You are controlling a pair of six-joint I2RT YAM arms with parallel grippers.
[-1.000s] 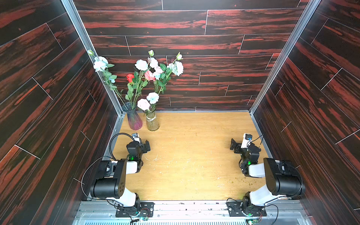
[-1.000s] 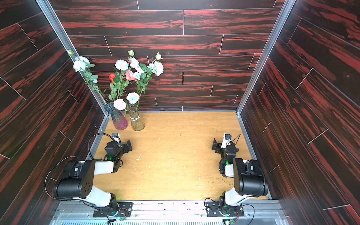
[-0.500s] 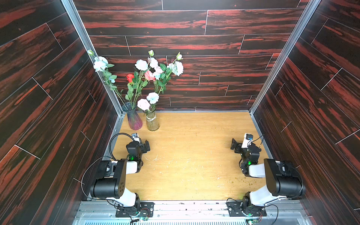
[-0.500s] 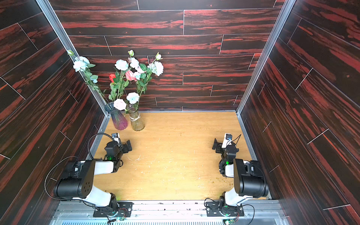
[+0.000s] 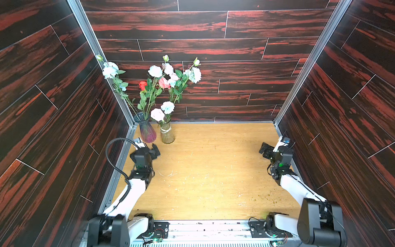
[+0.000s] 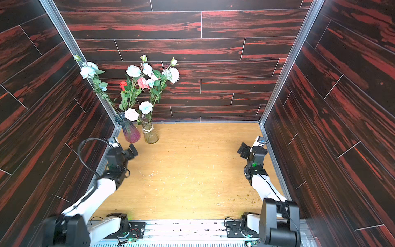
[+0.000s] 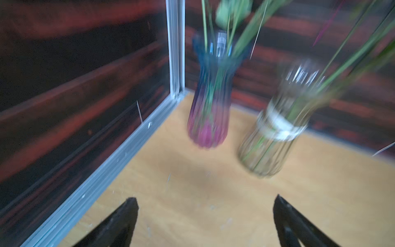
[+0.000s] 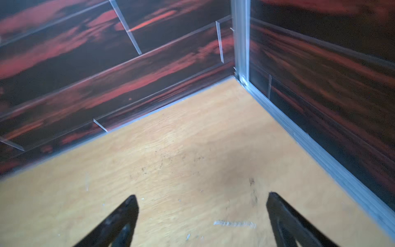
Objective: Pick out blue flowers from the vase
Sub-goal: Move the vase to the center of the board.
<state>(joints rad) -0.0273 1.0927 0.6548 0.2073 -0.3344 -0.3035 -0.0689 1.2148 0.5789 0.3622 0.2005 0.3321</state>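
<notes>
In both top views, blue flowers (image 5: 155, 71) standing in the purple vase (image 5: 147, 130) and clear vase (image 5: 167, 133) at the far left corner of the table (image 5: 213, 171), left gripper (image 5: 152, 149) hovering near them, right gripper (image 5: 266, 149) hanging by the right wall, left wrist view, blurred, jaws gaping on nothing, right wrist view, jaws standing wide, gripping nothing.

robotics test cell, not a lived-in room. three walls (image 5: 192, 25) are clad in dark red wood-grain panels and joined by bare aluminium corner posts (image 5: 310, 64). the plywood floor (image 5: 213, 171) is scuffed. left arm (image 5: 132, 192) and right arm (image 5: 295, 190) are mounted on a metal rail (image 5: 203, 228) at the near edge, with a looped cable (image 5: 107, 153) exposed.
</notes>
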